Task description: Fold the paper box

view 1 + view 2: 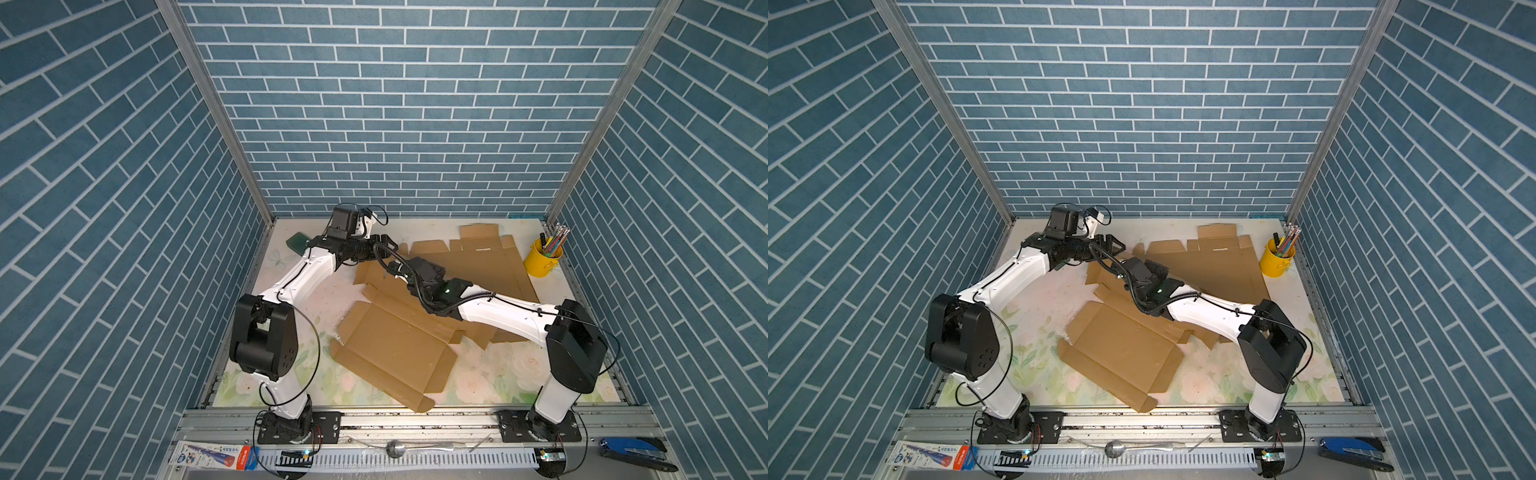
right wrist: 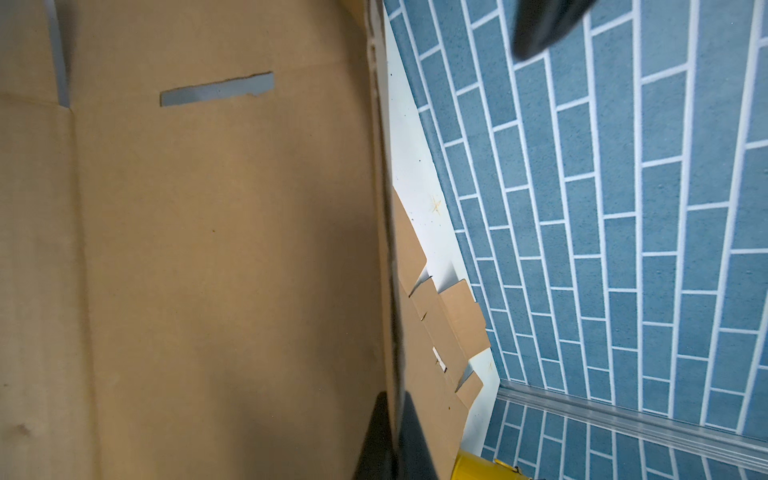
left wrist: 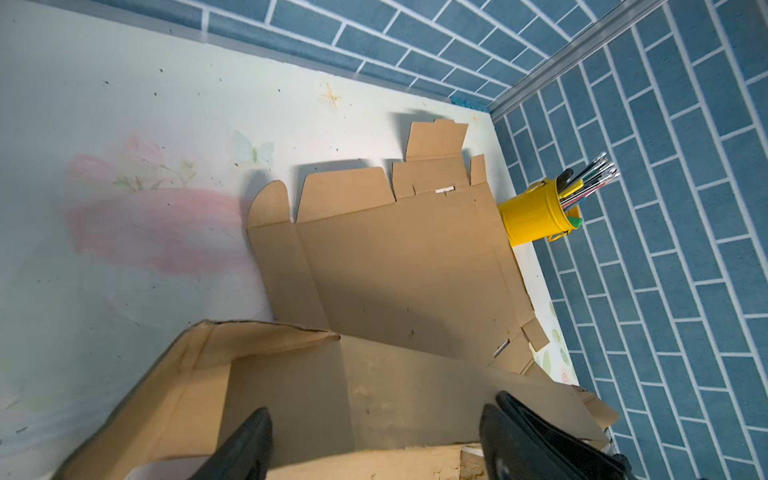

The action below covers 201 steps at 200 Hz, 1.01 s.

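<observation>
Brown cardboard made up the paper box [image 1: 395,345], and most of it lay open and flat on the table [image 1: 291,299]. It lay well apart from the yellow cup [image 1: 540,259], on the side of the cup nearer the robot. A second flat sheet [image 1: 478,266] lay between the box and the cup, just beside the cup, with the box partly on top of it.

The right gripper [image 2: 395,405] was pressed together on one thin edge of the box, at the end closest to the cup. That end looked lifted well off the table. The left gripper [image 3: 374,415] was spread wide above the same end, farther from the cup than the right one. It was pinching nothing.

The job looked like it had only just begun. No side wall stood up yet, and no flap was tucked in. The walls would have to be bent up along their lines, the small flaps pushed into the slots, and the lid closed.
</observation>
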Each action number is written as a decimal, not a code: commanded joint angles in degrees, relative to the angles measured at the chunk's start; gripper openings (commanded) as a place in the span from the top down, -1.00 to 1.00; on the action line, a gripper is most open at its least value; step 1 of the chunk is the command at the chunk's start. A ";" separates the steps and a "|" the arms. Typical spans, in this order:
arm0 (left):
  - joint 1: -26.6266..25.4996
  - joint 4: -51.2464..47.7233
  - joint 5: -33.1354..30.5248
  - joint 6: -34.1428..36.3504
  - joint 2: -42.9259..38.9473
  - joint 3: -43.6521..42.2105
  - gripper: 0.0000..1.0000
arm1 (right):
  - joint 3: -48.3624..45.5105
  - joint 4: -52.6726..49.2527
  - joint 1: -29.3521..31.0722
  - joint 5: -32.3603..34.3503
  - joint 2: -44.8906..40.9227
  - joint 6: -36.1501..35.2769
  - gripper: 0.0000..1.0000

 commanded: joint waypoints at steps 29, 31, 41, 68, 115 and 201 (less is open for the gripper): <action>-0.76 5.05 6.68 -3.56 0.28 -4.45 -0.47 | -2.65 5.52 0.40 1.89 -1.66 -1.72 1.00; -0.78 5.81 7.02 -4.04 0.24 -4.84 -0.47 | -2.70 5.76 0.43 1.96 -1.57 -1.79 1.00; -0.76 8.88 8.45 -6.21 -0.22 -6.59 -0.46 | -3.08 6.91 0.52 2.10 -1.49 -2.31 1.00; -0.63 14.80 10.73 -9.82 -0.82 -9.36 -0.42 | -4.16 9.17 0.79 2.11 -0.45 -3.23 1.00; 6.85 9.39 10.42 -6.57 -5.47 -10.32 -0.37 | -8.30 17.40 0.44 3.39 -0.80 -10.20 1.00; 9.53 26.17 -1.35 -12.77 -23.48 -42.40 -0.50 | -9.91 20.19 -0.98 2.50 -1.15 -13.17 1.00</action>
